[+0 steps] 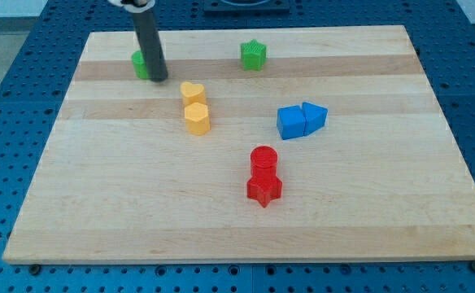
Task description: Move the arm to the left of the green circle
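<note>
Positioning is the step in hand: my tip point(158, 79) sits at the board's upper left, right against the green circle point(140, 64), which peeks out from behind the rod at about ten o'clock from the tip. Part of that block is hidden by the rod, so its round shape is hard to confirm, and I cannot tell whether the tip touches it or merely stands in front of it. By my judgement the tip is on the block's right or near side, so the next move calls for going around it, not through it, to come to rest at its nine o'clock without shoving it.

No claw exists on this arm, only the bare rod, so nothing is grasped or released.

Elsewhere the wooden board point(368, 228) carries a green star point(254, 54) at twelve o'clock from centre. A yellow heart point(192, 92) touches a yellow hexagon point(197, 118), and a blue cube point(290, 122) touches a blue triangle point(315, 115). A red cylinder point(263, 158) touches a red star point(263, 188). The board lies on a blue perforated table point(10, 122).
</note>
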